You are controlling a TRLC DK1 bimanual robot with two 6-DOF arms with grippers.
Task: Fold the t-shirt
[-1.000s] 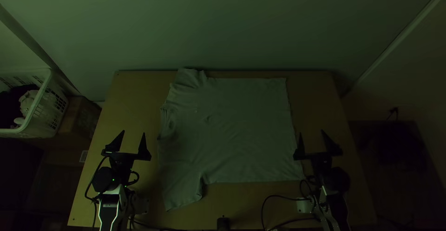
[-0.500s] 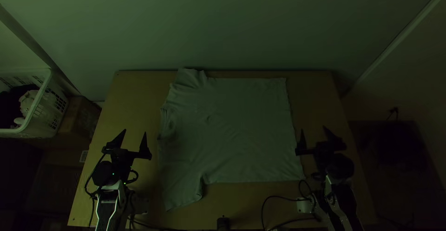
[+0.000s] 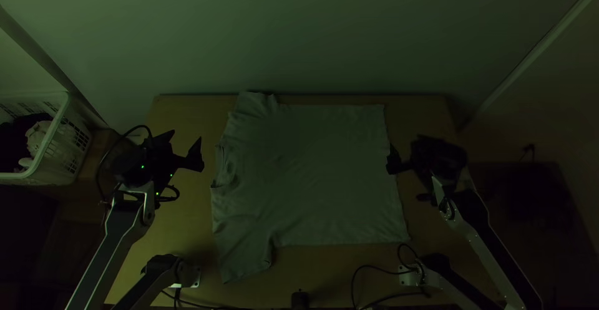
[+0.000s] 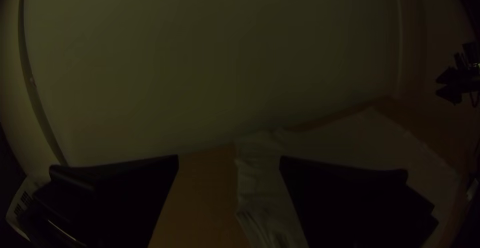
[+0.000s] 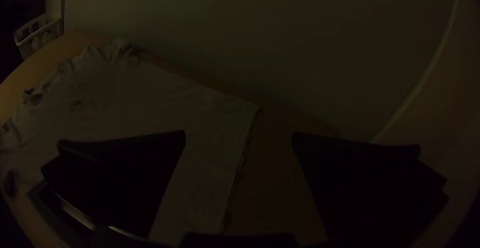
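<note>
Top view: the t-shirt (image 3: 312, 179) lies spread on the surface (image 3: 337, 272) between left hand (image 4: 229, 156) and right hand (image 5: 239, 132), both gaping wide, and a clean fold probably wants each lowered to its far corners, pinching shallowly, lifting together.

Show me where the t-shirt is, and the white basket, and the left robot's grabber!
T-shirt (image 3: 312, 179): top view, on the middle of its body.
White basket (image 3: 52, 130): top view, on its rim.
Left gripper (image 4: 229, 157): left wrist view, midway between its two fingertips.
</note>
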